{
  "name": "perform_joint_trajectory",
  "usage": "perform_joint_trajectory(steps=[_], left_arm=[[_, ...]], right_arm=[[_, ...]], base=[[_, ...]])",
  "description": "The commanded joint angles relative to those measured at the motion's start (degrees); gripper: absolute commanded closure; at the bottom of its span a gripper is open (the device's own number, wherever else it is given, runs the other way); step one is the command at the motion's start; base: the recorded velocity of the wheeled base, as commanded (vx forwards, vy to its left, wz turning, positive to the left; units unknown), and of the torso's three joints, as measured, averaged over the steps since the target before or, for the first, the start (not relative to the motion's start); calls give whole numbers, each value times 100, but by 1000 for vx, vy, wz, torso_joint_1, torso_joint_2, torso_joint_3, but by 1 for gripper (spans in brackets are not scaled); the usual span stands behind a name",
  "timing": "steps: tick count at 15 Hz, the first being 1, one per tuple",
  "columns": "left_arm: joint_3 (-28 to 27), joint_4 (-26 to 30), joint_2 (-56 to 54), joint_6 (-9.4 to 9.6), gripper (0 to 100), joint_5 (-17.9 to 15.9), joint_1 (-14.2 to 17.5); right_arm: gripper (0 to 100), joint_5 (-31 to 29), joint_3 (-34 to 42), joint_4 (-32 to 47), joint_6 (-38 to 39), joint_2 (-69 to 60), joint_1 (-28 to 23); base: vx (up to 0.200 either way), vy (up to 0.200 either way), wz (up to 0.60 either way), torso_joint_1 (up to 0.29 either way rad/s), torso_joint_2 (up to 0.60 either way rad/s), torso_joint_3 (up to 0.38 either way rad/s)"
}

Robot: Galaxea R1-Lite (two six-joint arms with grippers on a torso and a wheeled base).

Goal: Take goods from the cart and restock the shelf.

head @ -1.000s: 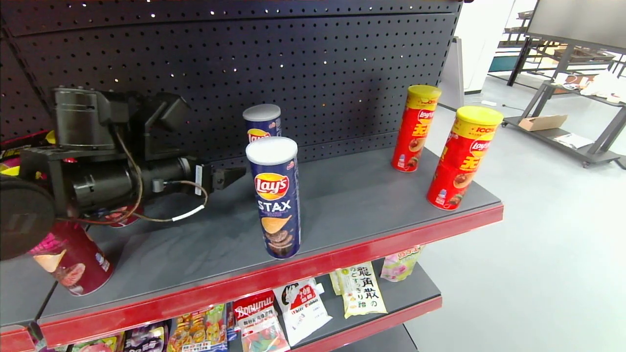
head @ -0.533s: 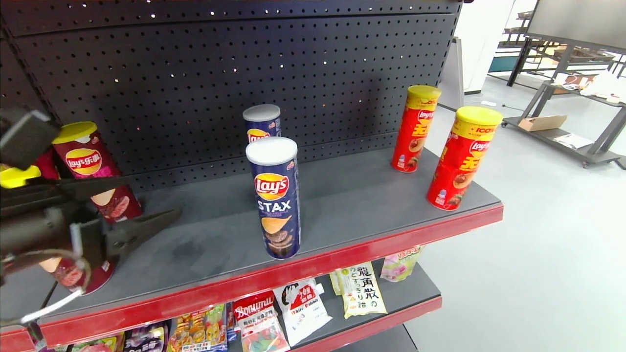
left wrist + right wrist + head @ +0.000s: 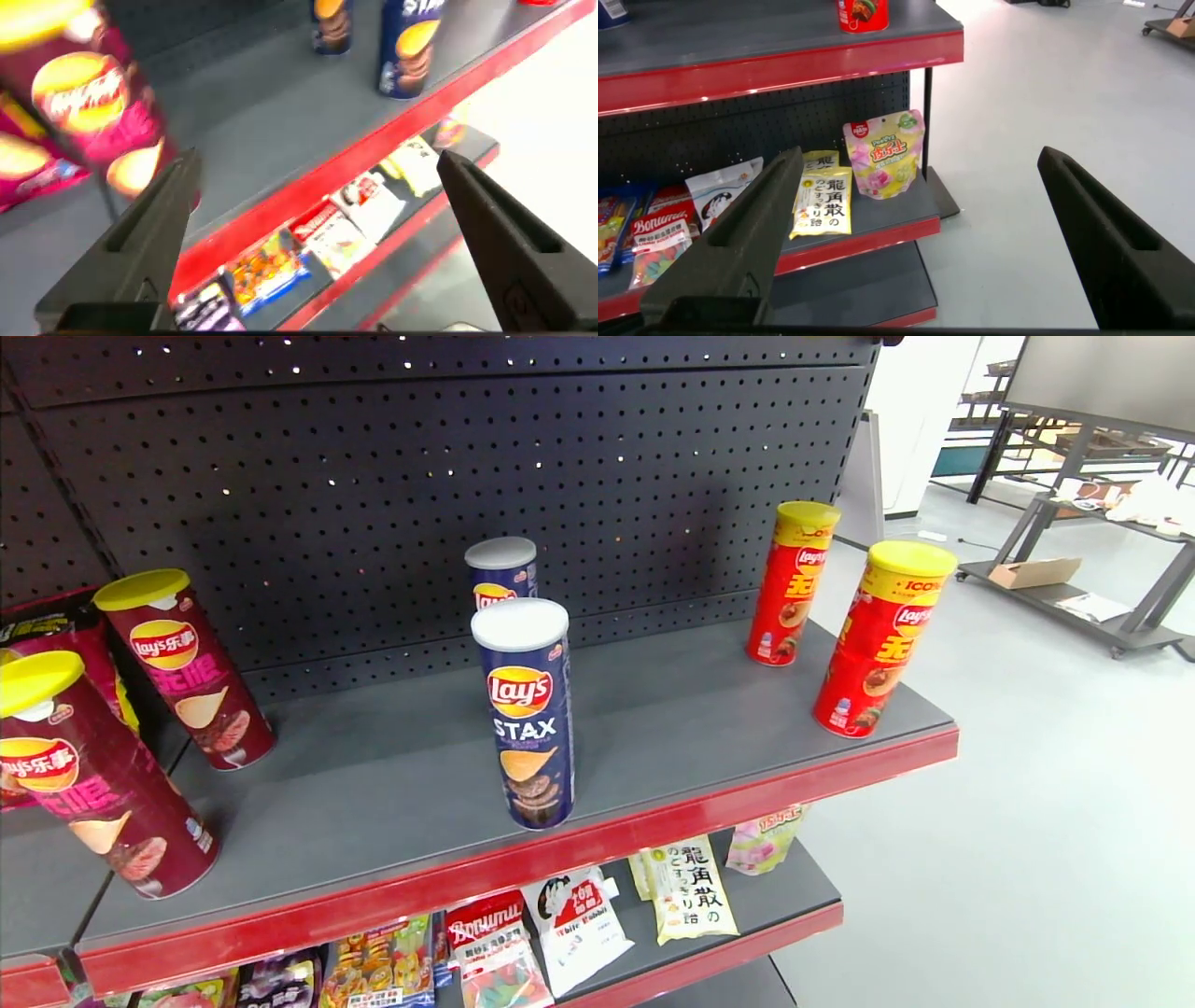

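In the head view, the top shelf (image 3: 653, 728) is seen stocked with chip cans, all upright. The front blue can (image 3: 525, 714) stands near the red front lip. A second blue can (image 3: 502, 571) is set just behind it, two maroon cans (image 3: 187, 667) (image 3: 89, 775) well to its left, and two red cans (image 3: 792, 583) (image 3: 882, 639) well to its right. Snack bags (image 3: 579, 924) are laid on the lower shelf beneath it. In the left wrist view, the left gripper (image 3: 320, 161) is held in front of the shelf, left of the front blue can (image 3: 408, 47) and near a maroon can (image 3: 93, 93). Its jaws are spread wide and nothing is held between them. In the right wrist view, the right gripper (image 3: 922, 154) is held low, below and to the right of that can, facing the lower shelf's bags (image 3: 884, 154). Its jaws are likewise wide apart and empty. With both arms empty-handed, the step in hand is judged to be a fetch. The next move calls for a turn to the cart and a firm grasp round another can's body, so that it can be set upright in one of the bare stretches beside the front blue can.
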Motion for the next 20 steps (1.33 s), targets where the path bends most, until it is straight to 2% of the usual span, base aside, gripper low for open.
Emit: perform_joint_trajectory(steps=[1, 3, 6, 8, 14, 20], left_arm=[[285, 26, -874, 13, 0, 275, 18], [224, 34, -804, 4, 0, 785, 18], [206, -1, -575, 13, 0, 899, 26], [232, -1, -655, 4, 0, 1163, 18], [276, 17, -1191, -31, 0, 1154, 18], [470, 43, -1498, -93, 0, 1145, 18]], right_arm=[[0, 1, 0, 0, 0, 2, -1], [0, 1, 0, 0, 0, 2, -9], [0, 1, 0, 0, 0, 2, -1], [0, -60, 0, 0, 97, 2, -9], [0, -51, 0, 0, 35, 2, -9], [0, -51, 0, 0, 18, 2, -9]], base=[[0, 0, 0, 0, 0, 0], [0, 0, 0, 0, 0, 0], [0, 0, 0, 0, 0, 0], [0, 0, 0, 0, 0, 0], [0, 0, 0, 0, 0, 0], [0, 0, 600, 2, 0, 2]])
